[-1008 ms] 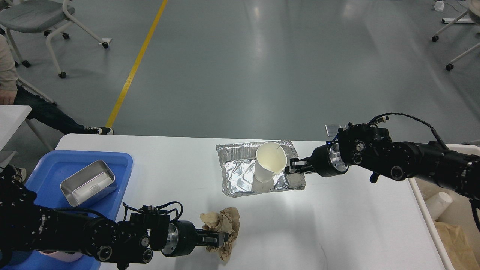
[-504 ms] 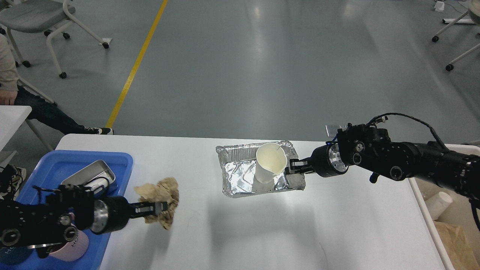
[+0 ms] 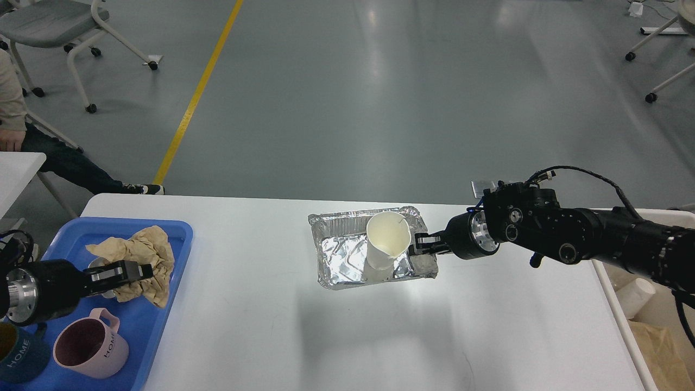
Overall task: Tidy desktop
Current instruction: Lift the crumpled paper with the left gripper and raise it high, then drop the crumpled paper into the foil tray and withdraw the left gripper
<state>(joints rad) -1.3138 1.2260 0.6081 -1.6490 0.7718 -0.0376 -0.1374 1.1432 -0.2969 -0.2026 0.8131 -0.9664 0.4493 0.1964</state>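
The white desktop [image 3: 271, 326] fills the lower view. My left gripper [image 3: 142, 270] is shut on a crumpled brown paper [image 3: 142, 255] and holds it over the blue tray [image 3: 163, 304] at the left, above a steel box that it mostly hides. A foil tray [image 3: 336, 271] is held up above mid-table with a white paper cup [image 3: 386, 239] standing in it. My right gripper [image 3: 419, 243] is at the foil tray's right rim beside the cup, its fingers closed on the rim.
A pink mug [image 3: 89, 350] and a dark teal mug [image 3: 13, 358] stand in the blue tray. A beige bin [image 3: 624, 326] at the right edge holds a white cup [image 3: 634, 296] and brown paper. A seated person and chairs are at the far left.
My left gripper has carried the crumpled brown paper from the table's front middle leftward to over the blue tray. The foil tray and cup have shifted slightly left with my right gripper.
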